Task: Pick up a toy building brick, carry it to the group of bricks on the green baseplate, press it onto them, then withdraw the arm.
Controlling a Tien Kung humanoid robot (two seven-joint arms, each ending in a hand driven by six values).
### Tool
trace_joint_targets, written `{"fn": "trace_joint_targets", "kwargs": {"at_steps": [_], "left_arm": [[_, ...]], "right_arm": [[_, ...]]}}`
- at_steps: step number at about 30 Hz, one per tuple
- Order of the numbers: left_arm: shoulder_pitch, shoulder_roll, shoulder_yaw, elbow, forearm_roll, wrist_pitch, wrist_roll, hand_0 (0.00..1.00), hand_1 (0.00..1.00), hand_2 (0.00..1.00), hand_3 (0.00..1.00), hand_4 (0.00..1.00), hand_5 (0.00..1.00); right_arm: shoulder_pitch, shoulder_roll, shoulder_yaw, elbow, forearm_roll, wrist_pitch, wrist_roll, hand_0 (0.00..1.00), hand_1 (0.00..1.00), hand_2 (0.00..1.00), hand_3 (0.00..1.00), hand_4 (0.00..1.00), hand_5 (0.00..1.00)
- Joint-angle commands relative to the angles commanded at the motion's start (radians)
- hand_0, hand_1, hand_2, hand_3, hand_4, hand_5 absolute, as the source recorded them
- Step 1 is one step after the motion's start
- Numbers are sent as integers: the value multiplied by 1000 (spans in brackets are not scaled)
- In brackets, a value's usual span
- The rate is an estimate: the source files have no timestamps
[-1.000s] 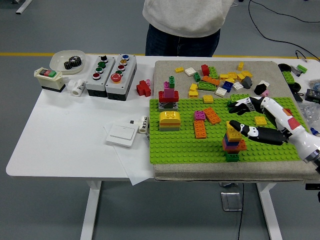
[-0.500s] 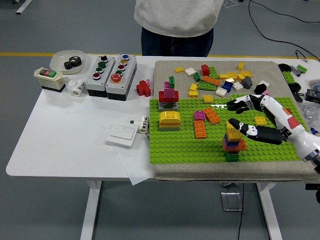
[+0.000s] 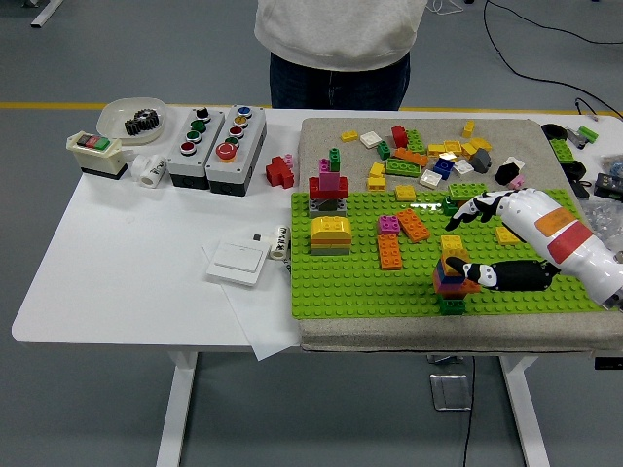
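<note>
- The right hand (image 3: 487,238) reaches in from the right over the green baseplate (image 3: 350,282), its white forearm marked with an orange and a red patch.
- Its thumb is held up above the baseplate with the tip against the right side of the brick stack (image 3: 452,277); the other fingers (image 3: 465,213) are spread above and behind the stack, clear of it.
- The hand is open and holds nothing (only the thumb tip meets the stack).
- The brick stack stands near the baseplate's front edge: a green brick at the bottom, then blue and red-orange layers, with a yellow brick on top.
- Other builds stand on the baseplate: a yellow block (image 3: 330,233) to the left, a red and pink tower (image 3: 328,187) behind it, and orange bricks (image 3: 390,251) in the middle.
- Loose bricks (image 3: 419,151) lie scattered on the grey mat behind the baseplate.
- On the white worktop (image 3: 127,263) to the left sit two button boxes (image 3: 216,137), a red piece (image 3: 280,171) and a white switch plate (image 3: 237,262).
- A person (image 3: 336,49) stands at the far side, hands out of view.
</note>
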Motion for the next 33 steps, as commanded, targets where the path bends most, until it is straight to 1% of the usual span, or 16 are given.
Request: {"fn": "trace_joint_targets", "kwargs": {"at_steps": [8, 12, 22, 23, 33], "left_arm": [[-1, -1, -2, 0, 3, 0, 1, 740, 725, 717, 589, 638, 661], [0, -1, -1, 0, 3, 0, 0, 740, 724, 717, 589, 639, 662], [3, 0, -6, 0, 13, 0, 3, 741, 725, 718, 589, 639, 662], [3, 1, -6, 0, 14, 0, 3, 739, 724, 717, 588, 640, 663], [3, 0, -6, 0, 14, 0, 2, 740, 725, 718, 589, 639, 663]], "right_arm": [[7, -1, -28, -8, -105, 9, 11, 550, 601, 646, 556, 806, 422], [10, -1, -43, -20, -131, 14, 12, 554, 597, 648, 557, 803, 420], [14, 2, -62, -43, -135, 19, 17, 570, 597, 648, 560, 803, 419], [14, 2, -63, -46, -133, 19, 17, 573, 596, 651, 560, 830, 445], [16, 4, -69, -60, -120, 22, 19, 578, 595, 650, 560, 832, 445]]}}
